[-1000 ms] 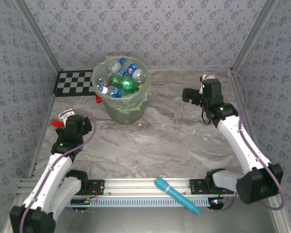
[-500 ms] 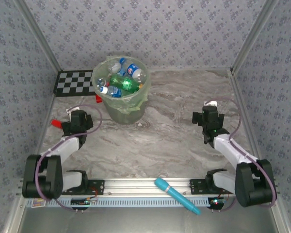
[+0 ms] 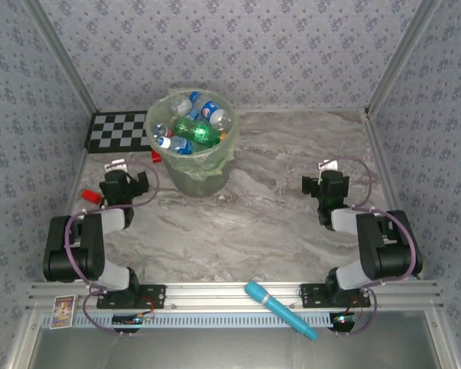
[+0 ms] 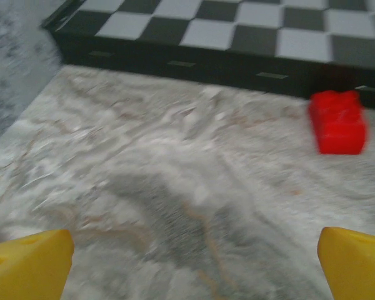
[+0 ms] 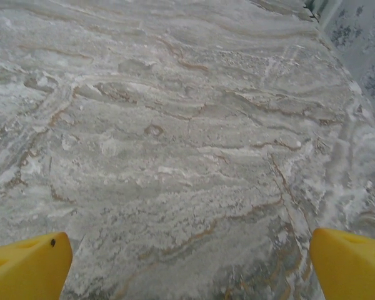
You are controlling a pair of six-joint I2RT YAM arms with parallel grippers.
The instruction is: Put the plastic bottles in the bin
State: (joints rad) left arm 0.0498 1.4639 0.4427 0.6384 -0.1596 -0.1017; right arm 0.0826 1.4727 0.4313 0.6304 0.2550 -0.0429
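The bin (image 3: 203,175), a pale-green bucket with a liner, stands at the back left of the marble table. Several plastic bottles (image 3: 190,128), clear and green, lie inside it. My left gripper (image 3: 125,181) sits low over the table to the bin's left, open, with bare marble between its yellow fingertips (image 4: 31,262) in the left wrist view, where the gripper (image 4: 194,259) holds nothing. My right gripper (image 3: 325,186) hovers over the right half of the table, well apart from the bin. In the right wrist view that gripper (image 5: 190,262) is open and empty above bare marble.
A small red block (image 3: 155,156) (image 4: 337,122) lies by the checkerboard mat (image 3: 115,132) (image 4: 237,25), just left of the bin. Another red piece (image 3: 90,196) lies near the left wall. A cyan pen-shaped stick (image 3: 280,310) rests on the front rail.
Both arms have come down toward the table. The right gripper came down over the right half of the table; the left shifted slightly. Both stayed open and empty.
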